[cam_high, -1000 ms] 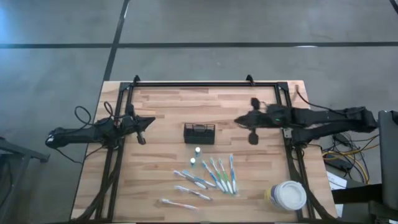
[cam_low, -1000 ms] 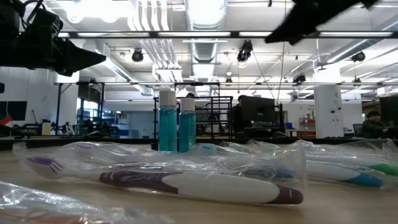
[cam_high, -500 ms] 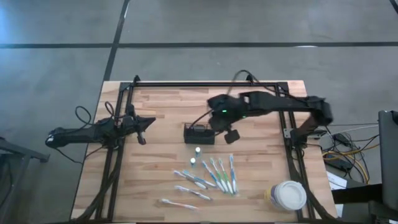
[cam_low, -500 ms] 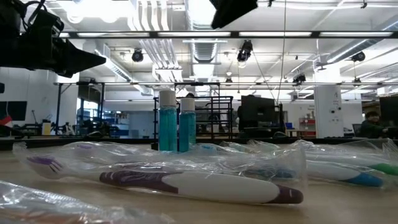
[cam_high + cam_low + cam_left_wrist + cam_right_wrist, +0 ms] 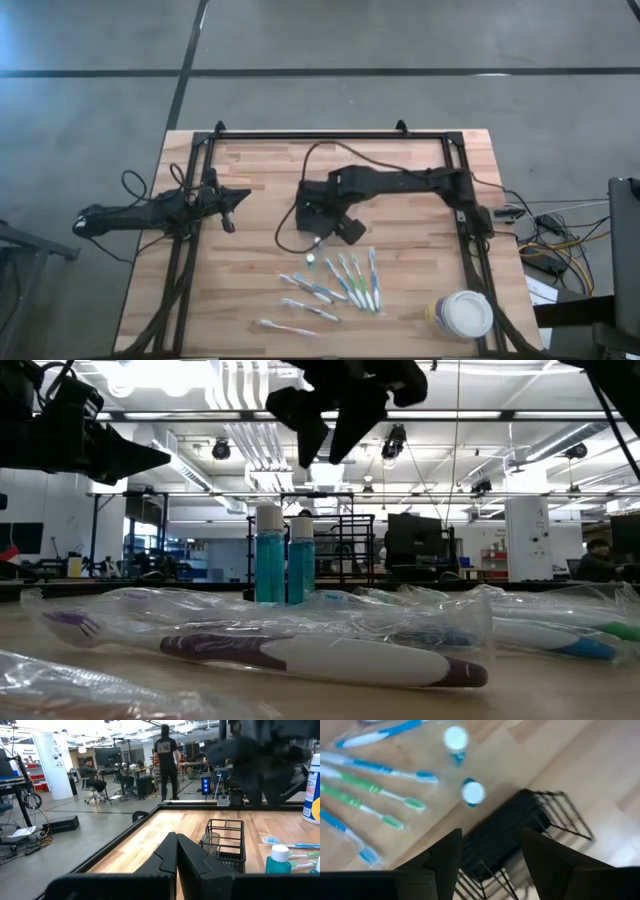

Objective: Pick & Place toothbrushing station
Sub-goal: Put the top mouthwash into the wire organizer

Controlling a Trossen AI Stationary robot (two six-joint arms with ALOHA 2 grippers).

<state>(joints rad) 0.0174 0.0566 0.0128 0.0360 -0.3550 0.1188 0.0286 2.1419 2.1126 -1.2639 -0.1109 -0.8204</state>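
A: Where is the toothbrushing station (image 5: pixel 311 213) found at this moment?

B: It is standing upright on the tabletop (image 5: pixel 260 170), near the middle, with two small blue bottles (image 5: pixel 314 249) just beside it on the side of the toothbrushes (image 5: pixel 345 282). It is not lifted. In the left wrist view the station (image 5: pixel 224 845) is seen open at the top, with thin wire walls.

A: And the right tool?

B: The right tool (image 5: pixel 490 852) is held directly above the station (image 5: pixel 520 832), with its fingers spread apart and nothing between them. In the right wrist view the black wire rim is seen between and beyond the two fingers. The step in hand is judged to be the approach for the grasp.

A: How should this step be done well?

B: The tool should be lowered straight, so that one finger goes inside the caddy and the other outside, and one wall is taken between them. A long wall near its middle is probably the better choice, so that the caddy is not tilted when lifted. The descent should be slow, because thin wire can slip or be pushed aside. The bottles nearby should not be touched, as they may be knocked over easily.

A: What about the left tool?

B: The left tool (image 5: pixel 176 854) is kept clenched and empty at the left side of the tabletop, well apart from the station. It is only waiting.
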